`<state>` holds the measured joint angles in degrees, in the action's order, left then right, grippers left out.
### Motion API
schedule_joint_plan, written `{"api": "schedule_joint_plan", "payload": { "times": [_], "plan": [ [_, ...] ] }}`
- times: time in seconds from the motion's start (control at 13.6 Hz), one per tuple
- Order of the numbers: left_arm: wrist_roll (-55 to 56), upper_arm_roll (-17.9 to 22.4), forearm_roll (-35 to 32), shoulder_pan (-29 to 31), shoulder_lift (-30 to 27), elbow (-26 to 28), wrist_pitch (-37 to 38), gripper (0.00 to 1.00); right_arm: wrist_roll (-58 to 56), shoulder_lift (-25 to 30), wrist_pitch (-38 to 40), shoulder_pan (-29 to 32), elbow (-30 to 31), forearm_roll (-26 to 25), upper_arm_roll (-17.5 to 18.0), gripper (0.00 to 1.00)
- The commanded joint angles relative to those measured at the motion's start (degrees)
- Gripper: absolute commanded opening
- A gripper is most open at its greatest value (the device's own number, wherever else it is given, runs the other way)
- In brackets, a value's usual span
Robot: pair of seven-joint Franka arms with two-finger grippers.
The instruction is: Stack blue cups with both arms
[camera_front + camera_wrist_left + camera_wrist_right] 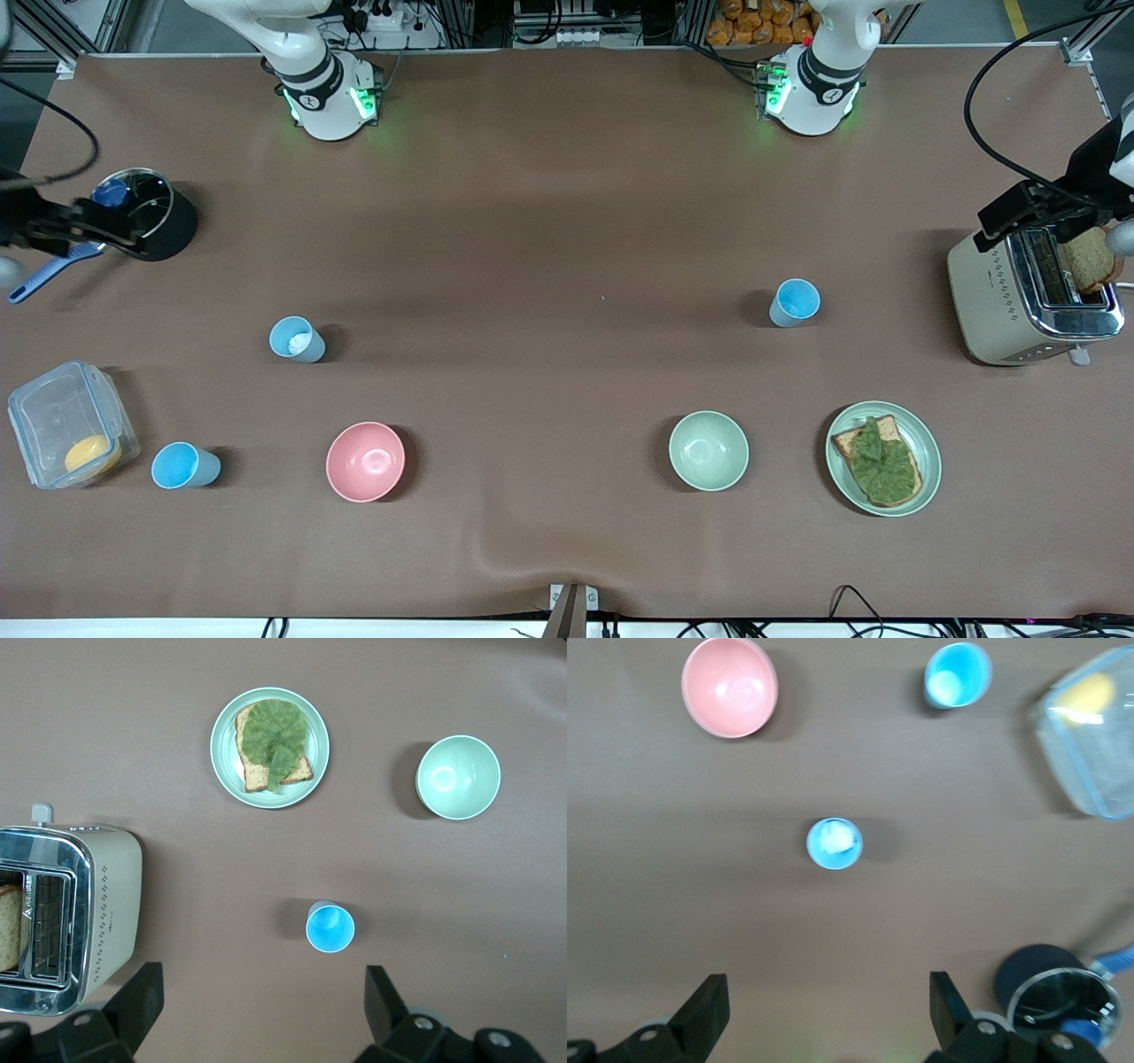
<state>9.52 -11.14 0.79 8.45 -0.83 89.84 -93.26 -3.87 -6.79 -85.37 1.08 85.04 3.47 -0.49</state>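
Note:
Three blue cups stand upright and apart on the brown table. One cup (795, 302) is toward the left arm's end, also in the left wrist view (330, 927). One cup (297, 338) holds something white (834, 842). The third cup (184, 466) stands beside a clear container (957, 674). My left gripper (997, 220) hangs high, open and empty (261, 992), with the first cup far below near its fingers. My right gripper (120, 232) hangs high, open and empty (826, 992), above the table near the white-filled cup.
A pink bowl (365, 461) and a pale green bowl (708, 450) sit near the front camera. A plate (930, 461) carries toast with lettuce. A toaster (1032, 297) stands at the left arm's end. A black pot (164, 226) and a clear container (71, 434) stand at the right arm's end.

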Motion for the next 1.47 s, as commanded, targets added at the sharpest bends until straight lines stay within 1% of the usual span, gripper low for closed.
{"api": "schedule_joint_plan", "payload": {
  "times": [0.0, 0.15, 0.22, 0.51, 0.66, 0.73, 0.88, 1.1, 1.17, 1.25, 1.4],
  "plan": [
    [0.0, -0.2, -1.0, 0.0, 0.0, -0.7, 0.0, 1.0, 1.1, -2.0, -13.1, -5.8, 9.6, 0.5, 0.3, 1.0],
    [0.0, -0.1, -1.0, -0.1, 0.0, -0.7, 0.0, 1.0, 1.8, -1.9, -26.4, -8.9, 19.8, 0.3, 0.2, 1.0],
    [0.0, -0.2, -1.0, 0.0, 0.0, -0.7, 0.0, 1.0, 3.4, -2.2, -30.7, -9.0, 23.4, 0.3, 0.2, 1.0],
    [0.1, -0.2, -1.0, -0.1, 0.0, -0.7, 0.0, 1.0, 3.8, -2.4, -40.3, -8.0, 33.4, 0.4, 0.2, 1.0],
    [0.0, -0.2, -1.0, -0.2, 0.0, -0.7, 0.0, 1.0, 3.8, -2.8, -47.7, -7.6, 38.6, 0.3, 0.1, 1.0],
    [0.0, -0.2, -1.0, -0.2, 0.0, -0.7, -0.1, 1.0, 3.9, -3.9, -51.0, -7.6, 40.4, 0.3, 0.1, 1.0],
    [0.0, -0.2, -1.0, -0.3, 0.0, -0.7, -0.1, 1.0, 3.9, -7.9, -53.1, -7.6, 40.6, 0.3, 0.1, 1.0],
    [-0.1, -0.5, -1.0, 0.2, 0.0, -0.6, 0.1, 1.0, 3.8, -11.4, -57.3, -7.5, 40.3, -0.1, 0.1, 1.0],
    [-0.1, -0.5, -1.0, 0.3, 0.0, -0.7, -0.1, 1.0, 3.8, -12.3, -58.8, -7.5, 40.3, -0.1, 0.0, 0.97],
    [-0.1, -0.5, -1.0, 0.0, 0.1, -0.7, -0.2, 1.0, 3.8, -12.5, -58.9, -7.6, 40.3, -0.1, 0.0, 0.84],
    [0.0, -0.5, -1.0, 0.2, 0.1, -0.7, -0.2, 1.0, 3.8, -12.5, -58.5, -7.6, 40.3, -0.1, 0.0, 0.53]
  ]
}}
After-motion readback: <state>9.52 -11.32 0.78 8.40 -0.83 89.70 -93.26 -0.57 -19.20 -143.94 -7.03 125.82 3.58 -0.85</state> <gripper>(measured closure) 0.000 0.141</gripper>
